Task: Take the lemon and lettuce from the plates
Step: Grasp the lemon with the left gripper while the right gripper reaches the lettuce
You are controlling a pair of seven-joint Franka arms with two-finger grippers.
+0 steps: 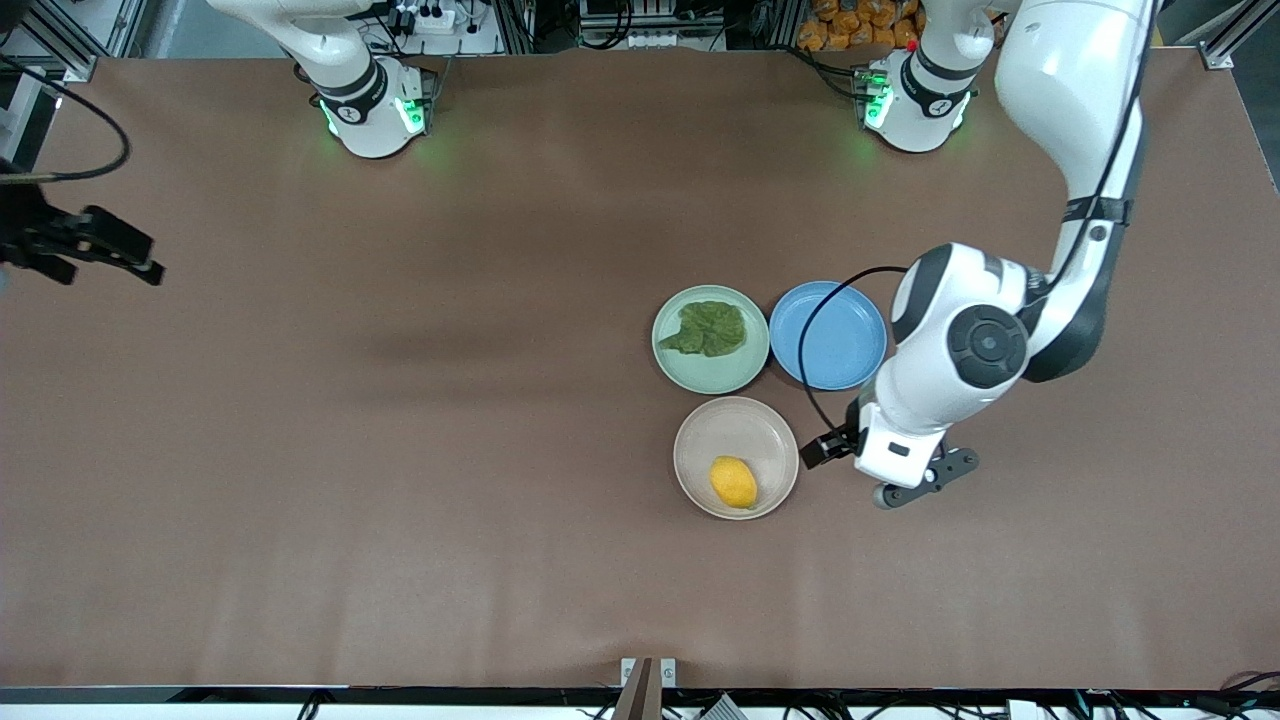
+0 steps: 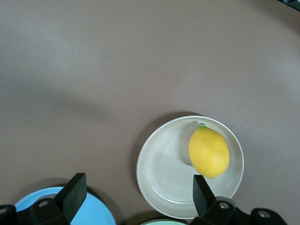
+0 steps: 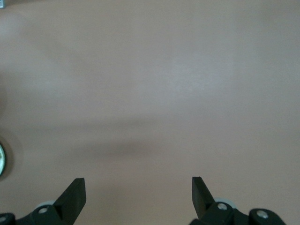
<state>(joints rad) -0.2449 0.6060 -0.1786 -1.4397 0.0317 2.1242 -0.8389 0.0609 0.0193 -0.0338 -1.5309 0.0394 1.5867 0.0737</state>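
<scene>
Landmark for all positions: the beige plate (image 1: 736,457).

Lemon (image 1: 734,482) lies in the beige plate, off-centre, on the part of the plate nearer the front camera. In the left wrist view the lemon (image 2: 209,152) sits against the plate's inner slope, a small green tip at one end, and the rest of the beige plate (image 2: 164,173) is bare.

Mint-green plate (image 1: 710,339) sits just beside the beige plate, farther from the front camera; rims nearly touching. Lettuce (image 1: 708,328) lies in it, a crinkly dark-green clump covering much of the plate's floor.

Blue plate (image 1: 828,335) sits farther from the front camera than the beige plate and toward the left arm's end of the desk (image 1: 400,450); it is just beside the mint-green plate. Nothing in it. A black cable from the left arm crosses over it.

Left gripper (image 1: 905,480) hangs over bare desk just beside the beige plate, toward the left arm's end. Jaws released, spread wide, nothing between them; in the left wrist view the left gripper (image 2: 136,194) frames the beige plate's rim.

Right gripper (image 1: 110,250) is well apart from the beige plate, over the desk at the right arm's end; this arm is moving. Its jaws are released; the right wrist view shows the right gripper (image 3: 138,194) over plain brown desk, holding nothing.
</scene>
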